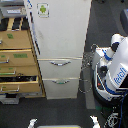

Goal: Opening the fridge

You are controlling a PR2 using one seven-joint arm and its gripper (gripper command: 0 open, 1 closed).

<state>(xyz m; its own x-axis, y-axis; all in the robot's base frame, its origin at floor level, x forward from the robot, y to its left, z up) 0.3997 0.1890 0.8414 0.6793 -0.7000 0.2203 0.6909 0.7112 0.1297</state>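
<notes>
At the exterior view's left stands a tan cabinet [19, 62] of wooden drawers, stacked one above another; green labels show on the upper fronts, and the lowest drawer [20, 80] is pulled out a little, with dark contents too blurred to name; on top of the cabinet lie grey and dark items that I cannot make out.

Just beside the cabinet, touching or nearly touching its right edge, is the fridge [60, 35], tall and white, filling the middle of the view; its large upper door is shut and flush, with a small sticker [43, 9] bearing a green figure near the top left corner; below the door sit two drawers, the upper [60, 67] and the lower [61, 86], each with a curved silver handle across its front; both look closed.

Between the fridge and the right edge the floor [102, 25] is dark grey; a loop of cable [86, 75] hangs or lies near the fridge's lower right corner.

At the exterior view's right stands a white rounded robot [114, 67] with blue lettering on its body, near the fridge but apart from it.

Along the bottom edge two small pale tips [33, 122] poke into view, left and right of centre; whether these are fingers, and whether they are spread or closed, I cannot tell.
</notes>
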